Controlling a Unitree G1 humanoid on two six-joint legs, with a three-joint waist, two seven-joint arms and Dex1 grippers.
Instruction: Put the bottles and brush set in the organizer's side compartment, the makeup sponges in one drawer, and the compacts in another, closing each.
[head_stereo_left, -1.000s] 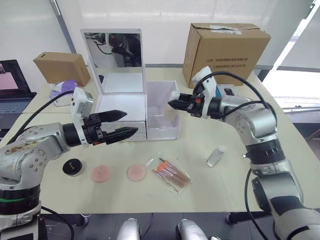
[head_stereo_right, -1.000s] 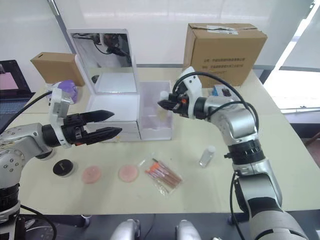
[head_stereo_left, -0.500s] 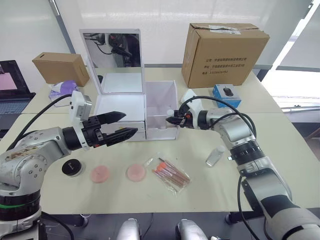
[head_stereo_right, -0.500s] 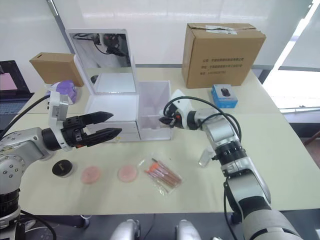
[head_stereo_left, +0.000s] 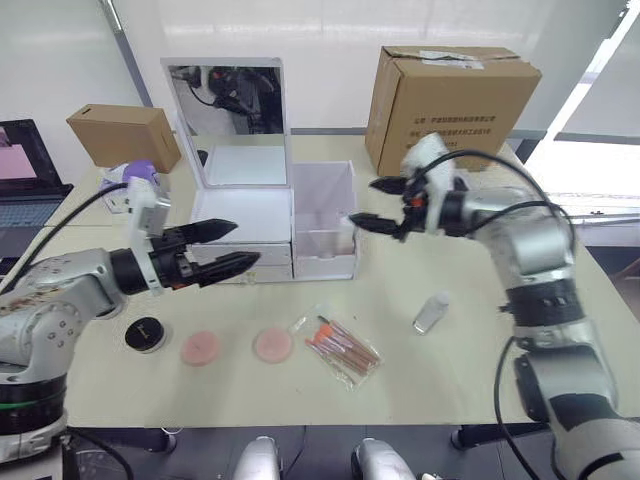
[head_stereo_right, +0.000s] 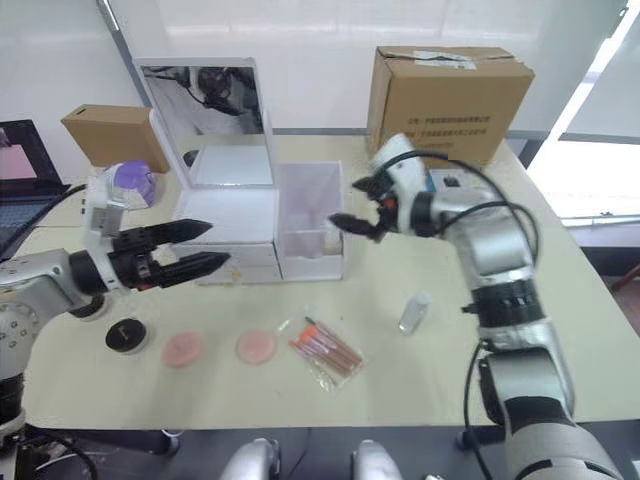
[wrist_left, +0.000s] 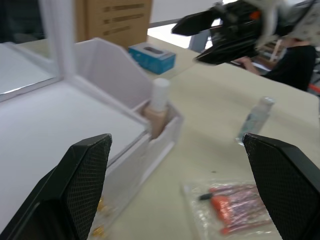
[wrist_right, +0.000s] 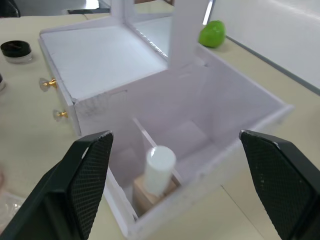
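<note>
The white organizer (head_stereo_left: 243, 215) stands mid-table with its mirror lid upright and both drawers closed. A beige bottle with a white cap (wrist_right: 159, 169) stands in the front of the side compartment (head_stereo_left: 324, 218). My right gripper (head_stereo_left: 365, 201) hovers open just right of that compartment, holding nothing. A clear bottle (head_stereo_left: 431, 312) lies on the table further right. The brush set (head_stereo_left: 340, 346), two pink makeup sponges (head_stereo_left: 201, 347) (head_stereo_left: 272, 345) and two black-lidded compacts (head_stereo_left: 146, 333) lie in front. My left gripper (head_stereo_left: 246, 242) is open and empty, in front of the drawers.
A large cardboard box (head_stereo_left: 455, 100) stands behind the right arm and a small one (head_stereo_left: 122, 135) at the back left. A laptop (head_stereo_left: 25, 190) sits at the far left. A blue box (wrist_left: 150, 55) lies right of the organizer.
My right gripper has opened and drawn back up and to the right, leaving the beige bottle standing in the side compartment. The left arm has shifted slightly left.
</note>
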